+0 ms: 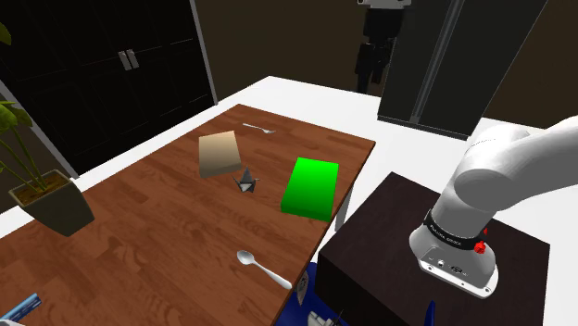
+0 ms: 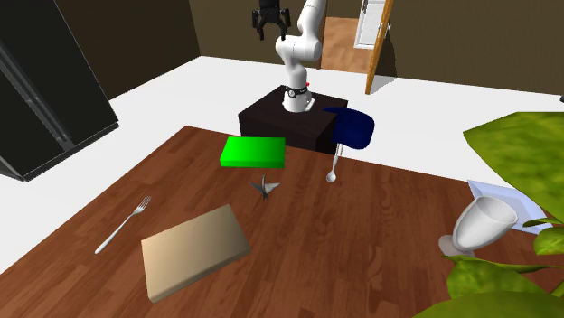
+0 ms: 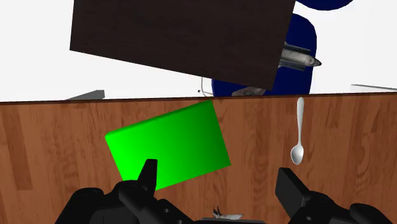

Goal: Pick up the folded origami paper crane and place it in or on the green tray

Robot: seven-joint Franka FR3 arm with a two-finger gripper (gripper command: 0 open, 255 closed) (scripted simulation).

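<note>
Closest in the second exterior view, a flat tan rectangular board (image 2: pixel 192 250) lies on the brown wooden table (image 2: pixel 361 253), with a silver fork (image 2: pixel 122 224) just beside it. Next back, there's the small grey folded paper crane (image 2: pixel 265 187), sitting on the tabletop between the board and the flat bright-green rectangular tray (image 2: pixel 253 151), near the tray but apart from it. A silver spoon (image 2: pixel 334 167) lies off to that view's right. Farther on stands the dark box stand (image 2: pixel 271 122), and high above it hangs the all-black gripper (image 2: pixel 271 32). In the wrist view its fingers are spread apart, clasping nothing.
</note>
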